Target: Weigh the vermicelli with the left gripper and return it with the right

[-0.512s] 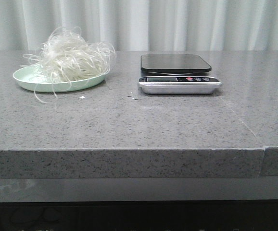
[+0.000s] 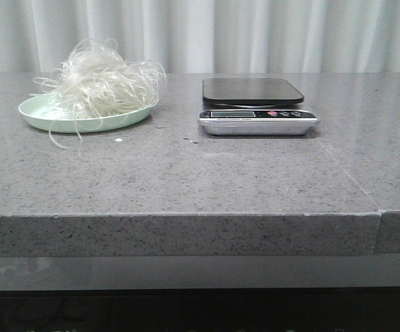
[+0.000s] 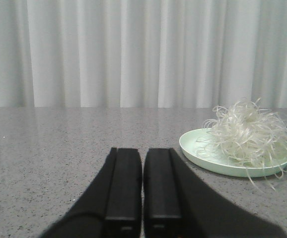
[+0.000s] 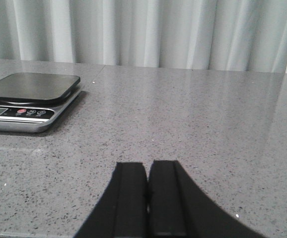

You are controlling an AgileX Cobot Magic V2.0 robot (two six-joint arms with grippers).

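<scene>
Nothing has shifted: I see the fluffy off-white vermicelli (image 2: 102, 84) untouched on its pale green plate (image 2: 35, 113), upper left; both tools pressed together, empty, weighing not begun.

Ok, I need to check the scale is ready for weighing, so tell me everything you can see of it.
The scale is a flat kitchen scale with a dark, rounded-square weighing platform that has nothing on it. Its shiny silver front panel carries a small display and a row of buttons, one of them red. It sits level on the grey speckled table, to the right of the plate, apart from it. The display is too small to read.
</scene>
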